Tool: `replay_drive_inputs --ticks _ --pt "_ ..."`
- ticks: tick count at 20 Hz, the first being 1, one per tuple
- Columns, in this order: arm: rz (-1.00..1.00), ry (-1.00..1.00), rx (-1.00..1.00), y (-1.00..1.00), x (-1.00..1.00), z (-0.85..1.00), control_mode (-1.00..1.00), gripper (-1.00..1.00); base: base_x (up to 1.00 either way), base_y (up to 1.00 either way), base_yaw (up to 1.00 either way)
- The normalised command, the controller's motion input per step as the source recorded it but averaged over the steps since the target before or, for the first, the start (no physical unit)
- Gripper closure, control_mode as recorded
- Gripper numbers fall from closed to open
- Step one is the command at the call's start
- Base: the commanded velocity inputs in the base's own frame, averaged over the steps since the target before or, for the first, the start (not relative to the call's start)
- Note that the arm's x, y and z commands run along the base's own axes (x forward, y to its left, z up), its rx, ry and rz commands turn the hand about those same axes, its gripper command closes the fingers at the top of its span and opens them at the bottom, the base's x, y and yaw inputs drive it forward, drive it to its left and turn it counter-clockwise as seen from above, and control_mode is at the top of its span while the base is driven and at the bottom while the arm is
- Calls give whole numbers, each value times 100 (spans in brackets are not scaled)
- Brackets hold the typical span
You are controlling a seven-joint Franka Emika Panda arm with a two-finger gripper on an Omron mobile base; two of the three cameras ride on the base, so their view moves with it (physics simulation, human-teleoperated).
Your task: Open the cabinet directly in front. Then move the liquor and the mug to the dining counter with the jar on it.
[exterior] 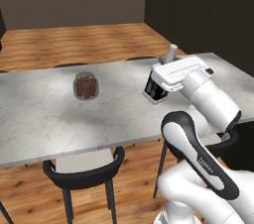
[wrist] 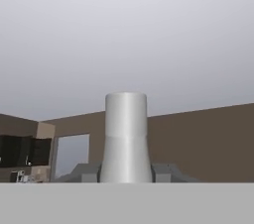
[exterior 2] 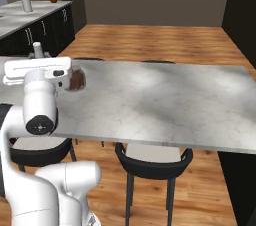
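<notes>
My gripper [exterior: 157,88] is shut on the liquor [exterior: 171,52], whose pale grey neck rises above the white hand. The hand hovers low over the right part of the dining counter [exterior: 44,111]. In the hand view the liquor neck [wrist: 126,139] stands upright between the two fingers [wrist: 85,172]. The jar [exterior: 85,86], with dark reddish-brown contents, stands on the counter to the left of the hand, apart from it. From the right side the jar [exterior 2: 76,80] is partly hidden behind the hand, and the liquor cap [exterior 2: 37,48] pokes up above it. The mug is out of view.
Black round-backed chairs [exterior: 84,173] [exterior 2: 152,157] are tucked under the near edge of the dining counter [exterior 2: 165,100]. A kitchen worktop [exterior 2: 20,17] with dark fronts lies far left, carrying a grey canister [exterior 2: 26,2]. A dark wall [exterior: 208,10] stands at the right.
</notes>
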Motion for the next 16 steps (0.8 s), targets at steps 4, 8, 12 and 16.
replay_drive_inputs --ticks 4,8,12,16 --pt "6 4 -2 12 3 0 -100 100 0 0 0" --pt "8 16 -11 7 15 -2 -100 100 0 0 0" --pt "14 14 -1 0 2 -13 -100 100 0 0 0" --pt "0 0 0 0 -2 -1 -100 100 0 0 0"
